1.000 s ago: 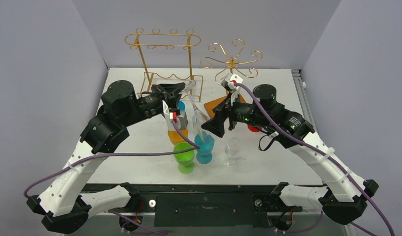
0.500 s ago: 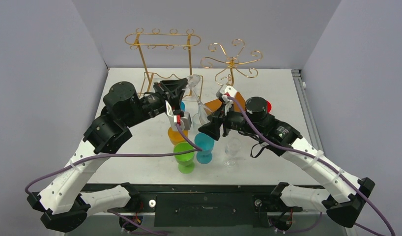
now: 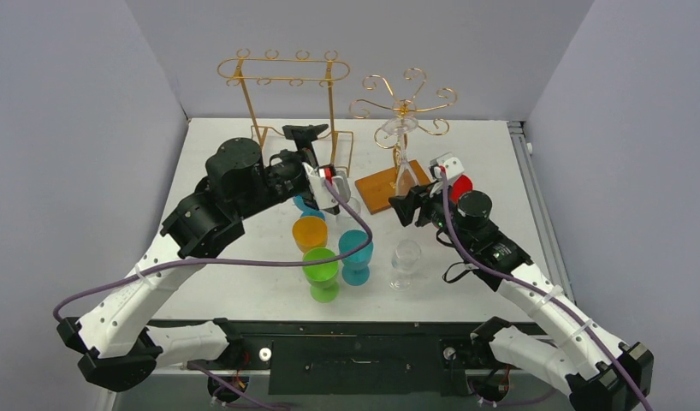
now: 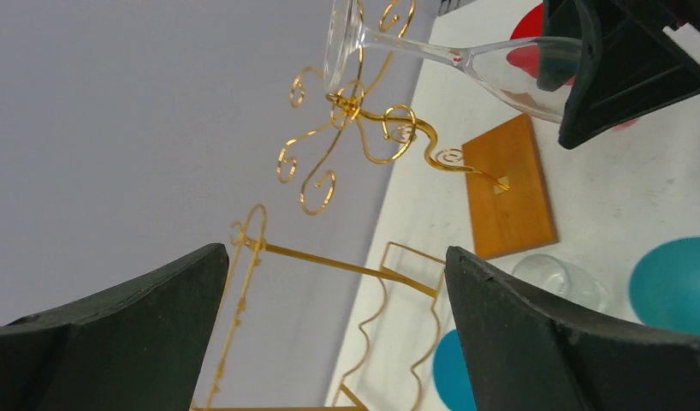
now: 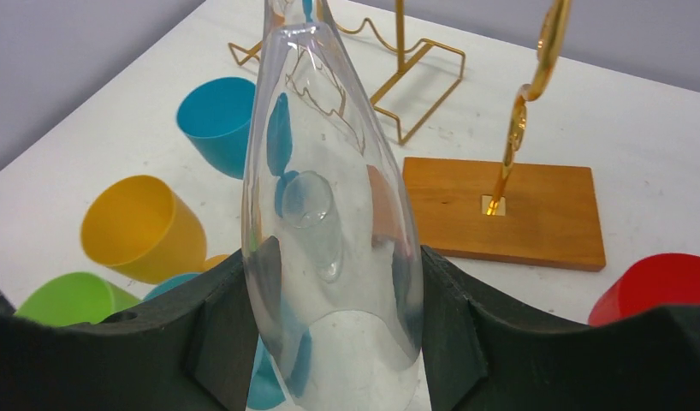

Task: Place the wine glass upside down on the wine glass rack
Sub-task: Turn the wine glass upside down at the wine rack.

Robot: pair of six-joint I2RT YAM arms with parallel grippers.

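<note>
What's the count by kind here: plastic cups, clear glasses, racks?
Plastic cups: 5 (yellow cup, green cup, teal cup, blue cup, red cup)
Clear glasses: 3 (wine glass in right claw, near glass, middle glass)
Gold racks: 2 (bar rack, tree rack)
Total: 10

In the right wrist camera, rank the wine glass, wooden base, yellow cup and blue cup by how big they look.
1. wine glass, largest, but it sits right at the camera
2. wooden base
3. yellow cup
4. blue cup, smallest, but farther off than the yellow one, so their true sizes may match
</note>
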